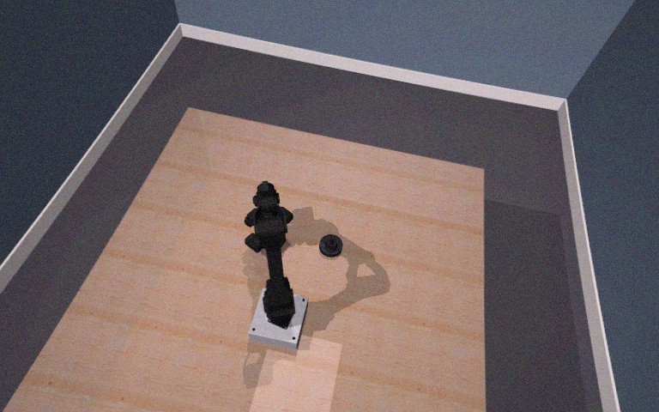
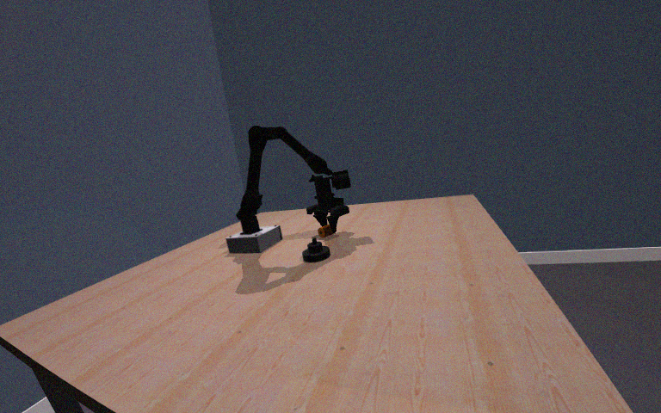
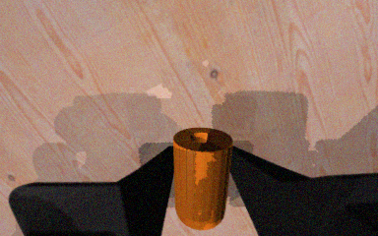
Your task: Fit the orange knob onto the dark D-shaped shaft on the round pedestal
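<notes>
Here's the orange knob (image 2: 324, 231) (image 3: 202, 182), lying on its side on the counter (image 2: 390, 311) (image 1: 398, 252) (image 3: 123, 29), right between the jaws (image 2: 327, 230)! They stand part-way in, one at each flank, the long axis running between them rather than across; whether they truly pinch it, I can't tell. The lone arm (image 1: 275, 262) (image 2: 252, 165) has it, just beside the round pedestal (image 1: 330, 248) (image 2: 316, 253). Next, surely, a firm grip, then a lift and tip upright for that shaft (image 1: 331, 239) (image 2: 314, 240)!
</notes>
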### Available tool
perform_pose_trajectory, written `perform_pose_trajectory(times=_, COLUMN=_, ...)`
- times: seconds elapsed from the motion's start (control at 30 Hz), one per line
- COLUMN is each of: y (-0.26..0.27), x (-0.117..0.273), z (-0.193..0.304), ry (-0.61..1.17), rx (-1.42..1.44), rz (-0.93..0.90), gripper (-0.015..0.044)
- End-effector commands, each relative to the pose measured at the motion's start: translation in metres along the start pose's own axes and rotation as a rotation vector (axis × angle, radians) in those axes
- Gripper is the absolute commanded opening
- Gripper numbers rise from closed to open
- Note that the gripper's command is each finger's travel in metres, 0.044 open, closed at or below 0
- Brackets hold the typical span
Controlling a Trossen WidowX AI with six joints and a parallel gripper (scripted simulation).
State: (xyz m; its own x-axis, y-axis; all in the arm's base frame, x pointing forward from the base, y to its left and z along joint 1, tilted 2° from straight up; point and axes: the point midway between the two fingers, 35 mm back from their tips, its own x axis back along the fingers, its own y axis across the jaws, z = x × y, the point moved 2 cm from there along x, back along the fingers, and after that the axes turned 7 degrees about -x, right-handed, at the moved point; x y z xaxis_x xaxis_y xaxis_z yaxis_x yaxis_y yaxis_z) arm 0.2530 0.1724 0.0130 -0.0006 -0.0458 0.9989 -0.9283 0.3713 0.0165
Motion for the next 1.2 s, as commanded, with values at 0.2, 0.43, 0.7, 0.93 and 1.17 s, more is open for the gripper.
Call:
perform_pose_trajectory(times=0.2, y=-0.001, x=0.005, z=0.008, ry=-0.120, rx=0.000, rz=-0.014, gripper=0.0179)
perform_pose_trajectory(times=0.43, y=-0.002, x=0.008, z=0.016, ry=-0.226, rx=0.000, rz=-0.026, gripper=0.0179)
perform_pose_trajectory(times=0.7, y=-0.004, x=0.011, z=0.025, ry=-0.342, rx=0.000, rz=-0.039, gripper=0.0179)
perform_pose_trajectory(times=0.93, y=-0.005, x=0.012, z=0.034, ry=-0.442, rx=0.000, rz=-0.051, gripper=0.0179)
perform_pose_trajectory(times=1.17, y=-0.006, x=0.013, z=0.042, ry=-0.542, rx=-0.001, rz=-0.062, gripper=0.0179)
